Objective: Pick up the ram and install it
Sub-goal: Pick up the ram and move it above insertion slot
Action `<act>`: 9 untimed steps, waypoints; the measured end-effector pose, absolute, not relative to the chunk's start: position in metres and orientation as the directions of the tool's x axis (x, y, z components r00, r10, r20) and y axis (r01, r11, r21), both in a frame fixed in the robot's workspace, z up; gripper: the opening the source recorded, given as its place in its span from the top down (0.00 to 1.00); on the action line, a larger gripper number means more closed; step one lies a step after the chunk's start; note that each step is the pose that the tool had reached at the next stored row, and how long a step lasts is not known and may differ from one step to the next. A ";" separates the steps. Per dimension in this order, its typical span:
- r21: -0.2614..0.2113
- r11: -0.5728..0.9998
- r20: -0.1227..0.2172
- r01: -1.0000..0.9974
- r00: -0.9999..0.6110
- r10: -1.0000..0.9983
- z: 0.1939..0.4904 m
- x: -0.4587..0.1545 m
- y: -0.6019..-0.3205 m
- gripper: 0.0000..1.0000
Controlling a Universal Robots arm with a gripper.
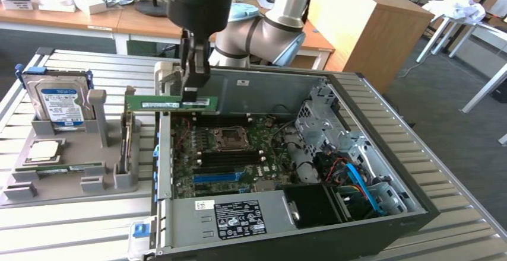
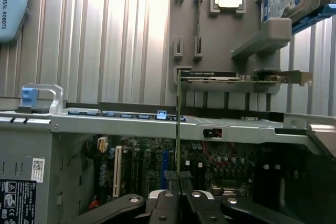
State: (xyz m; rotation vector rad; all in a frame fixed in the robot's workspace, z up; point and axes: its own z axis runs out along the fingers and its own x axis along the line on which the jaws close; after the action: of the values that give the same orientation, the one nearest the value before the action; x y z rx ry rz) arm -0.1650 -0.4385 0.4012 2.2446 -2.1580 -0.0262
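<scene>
**A:** What sits closest in the exterior view?

**B:** The power supply [image 1: 230, 216], at six o'clock from the motherboard [image 1: 225, 154], inside the open case [image 1: 396, 148].

**A:** And the ram?

**B:** The ram [image 1: 170, 102] hangs in the air at about ten o'clock from the motherboard's middle. It lies level over the case wall on the exterior view's left, apart from the board below.

**A:** The claw?

**B:** The gripper [image 1: 194, 98] reaches down from above and is clenched on the ram, nearer the stick's end on the exterior view's right. In the wrist view the stick shows edge-on between the fingertips.

**A:** Farther out?

**B:** At nine o'clock lies the grey holder [image 1: 71, 181] with the processor chip [image 1: 44, 150] in it. The hard drive [image 1: 57, 104] stands upright at the holder's far end. At twelve o'clock the arm [image 1: 262, 32] rises behind the case.
</scene>
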 end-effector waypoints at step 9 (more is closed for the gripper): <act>0.039 -0.039 0.007 -0.998 0.039 -0.999 0.401 -0.150 -0.439 0.88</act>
State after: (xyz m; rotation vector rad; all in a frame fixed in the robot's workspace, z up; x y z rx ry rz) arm -0.1495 -0.4386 0.4012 2.2407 -2.1542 -0.0348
